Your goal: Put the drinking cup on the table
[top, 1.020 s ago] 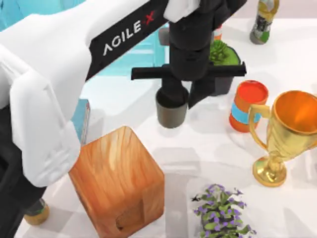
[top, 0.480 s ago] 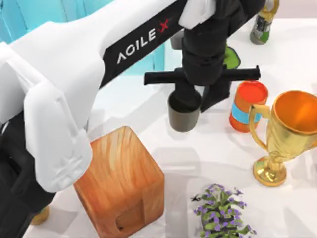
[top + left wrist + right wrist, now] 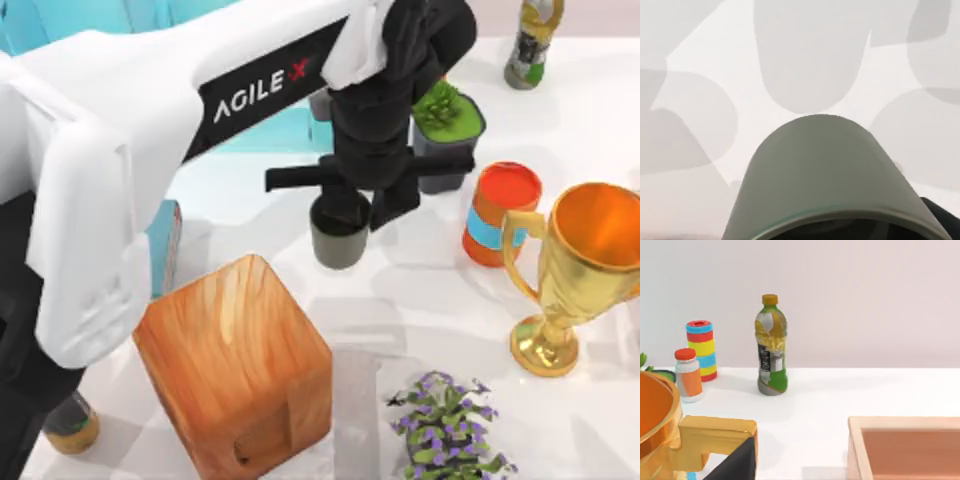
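The drinking cup (image 3: 338, 243) is an olive-grey tumbler with a dark inside, held upright over the white table (image 3: 420, 290) near its middle. My left gripper (image 3: 346, 205) comes down from above and is shut on the cup's rim. In the left wrist view the cup (image 3: 825, 170) is close up, with the bare table (image 3: 705, 60) and soft shadows beyond it. I cannot tell whether its base touches the table. A dark part of my right gripper (image 3: 735, 465) sits beside the gold trophy.
A wooden block (image 3: 235, 370) stands just in front of the cup on the left. To its right stand an orange can (image 3: 497, 215) and a gold trophy (image 3: 580, 270). A plant pot (image 3: 450, 130) sits behind, a purple-flowered plant (image 3: 450, 430) in front, a teal book (image 3: 165, 240) to the left.
My left gripper swung right with the cup, then came back left. The cup now looks slightly smaller, so it seems lower. Nothing else on the table moved.
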Controlling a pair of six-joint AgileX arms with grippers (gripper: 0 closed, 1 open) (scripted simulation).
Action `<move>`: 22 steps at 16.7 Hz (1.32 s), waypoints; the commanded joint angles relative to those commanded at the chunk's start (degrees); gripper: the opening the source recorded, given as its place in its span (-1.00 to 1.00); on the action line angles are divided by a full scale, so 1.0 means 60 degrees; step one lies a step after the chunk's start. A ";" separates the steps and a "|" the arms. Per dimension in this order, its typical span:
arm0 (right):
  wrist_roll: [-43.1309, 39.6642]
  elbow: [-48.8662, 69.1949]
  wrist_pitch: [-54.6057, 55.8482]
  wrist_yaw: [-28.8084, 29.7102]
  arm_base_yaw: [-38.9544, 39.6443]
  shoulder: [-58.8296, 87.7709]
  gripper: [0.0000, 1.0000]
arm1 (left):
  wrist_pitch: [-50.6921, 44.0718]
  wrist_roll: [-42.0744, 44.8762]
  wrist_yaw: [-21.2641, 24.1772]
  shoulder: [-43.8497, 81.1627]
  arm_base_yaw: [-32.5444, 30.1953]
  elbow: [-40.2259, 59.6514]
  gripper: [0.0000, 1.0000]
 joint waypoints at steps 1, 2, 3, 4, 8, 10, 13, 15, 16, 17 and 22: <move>0.0000 0.0000 0.0000 0.0000 0.0000 0.0000 1.00 | 0.0169 -0.0026 0.0084 -0.0073 -0.0170 -0.0407 -1.00; 0.0000 0.0000 0.0000 0.0000 0.0000 0.0000 1.00 | 0.0254 -0.0032 0.0179 -0.0158 -0.0384 -0.0716 -1.00; 0.0000 0.0000 0.0000 0.0000 0.0000 0.0000 1.00 | 0.0271 -0.0014 0.0262 -0.0242 -0.0575 -0.0925 -1.00; 0.0000 0.0000 0.0000 0.0000 0.0000 0.0000 1.00 | 0.0253 -0.0002 0.0317 -0.0302 -0.0679 -0.1033 -1.00; 0.0000 0.0000 0.0000 0.0000 0.0000 0.0000 1.00 | 0.0247 -0.0001 0.0327 -0.0311 -0.0695 -0.1049 -1.00; 0.0000 0.0000 0.0000 0.0000 0.0000 0.0000 1.00 | 0.0247 -0.0001 0.0327 -0.0311 -0.0695 -0.1049 -0.70; 0.0000 0.0000 0.0000 0.0000 0.0000 0.0000 1.00 | 0.0247 -0.0001 0.0327 -0.0311 -0.0695 -0.1049 -0.25; 0.0000 0.0000 0.0000 0.0000 0.0000 0.0000 1.00 | 0.0247 -0.0001 0.0327 -0.0311 -0.0695 -0.1049 0.06; 0.0000 0.0000 0.0000 0.0000 0.0000 0.0000 1.00 | 0.0247 -0.0001 0.0327 -0.0311 -0.0695 -0.1049 0.21; 0.0000 0.0000 0.0000 0.0000 0.0000 0.0000 1.00 | 0.0247 -0.0001 0.0327 -0.0311 -0.0695 -0.1049 0.36; 0.0000 0.0000 0.0000 0.0000 0.0000 0.0000 1.00 | 0.0247 -0.0001 0.0327 -0.0311 -0.0695 -0.1049 1.00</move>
